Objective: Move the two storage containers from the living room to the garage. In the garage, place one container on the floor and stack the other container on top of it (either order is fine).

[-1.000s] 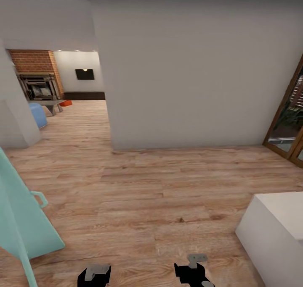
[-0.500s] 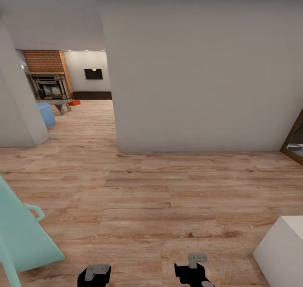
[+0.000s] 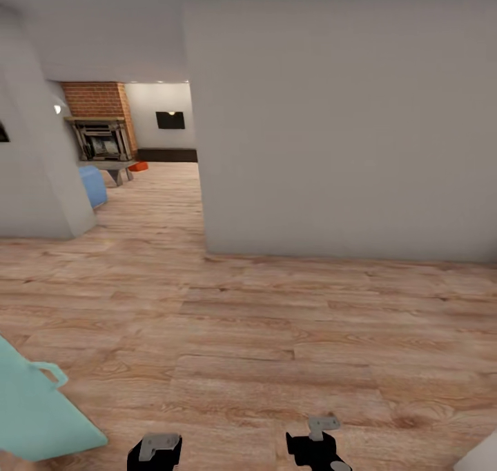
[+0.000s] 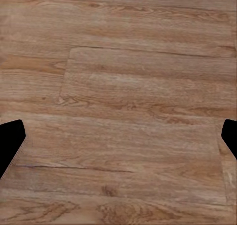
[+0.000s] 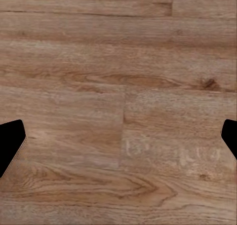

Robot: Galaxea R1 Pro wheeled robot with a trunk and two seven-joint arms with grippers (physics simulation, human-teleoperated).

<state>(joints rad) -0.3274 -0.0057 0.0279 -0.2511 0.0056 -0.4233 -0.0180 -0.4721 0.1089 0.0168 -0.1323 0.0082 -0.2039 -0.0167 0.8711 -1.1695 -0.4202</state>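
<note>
Hallway with light wood-plank floor [image 3: 276, 333], boards running left to right. Large cream wall block [image 3: 331, 112] stands ahead, centre to right. To its left an opening leads far back into the living room [image 3: 148, 147]: red-brick fireplace [image 3: 100, 123] on the left side, dark wall TV [image 3: 170, 120] on the far wall, blue seat [image 3: 92, 185] partly hidden by a near wall corner [image 3: 41, 181], grey table [image 3: 114, 167] in front of the fireplace.

One storage container [image 3: 139, 167], a small orange-red shape, sits on the living-room floor just right of that table, far from the robot. Too small to tell more.

Near left: a pale teal panel [image 3: 34, 409] with a loop handle, tilted.

Left gripper [image 4: 118, 141] hangs over bare planks, black fingertips [image 4: 11, 141] wide apart at the frame edges, nothing between them. Right gripper [image 5: 118, 141] the same: fingertips [image 5: 11, 142] spread, only wood grain between. Both arm ends show low in the head view, near the robot
</note>
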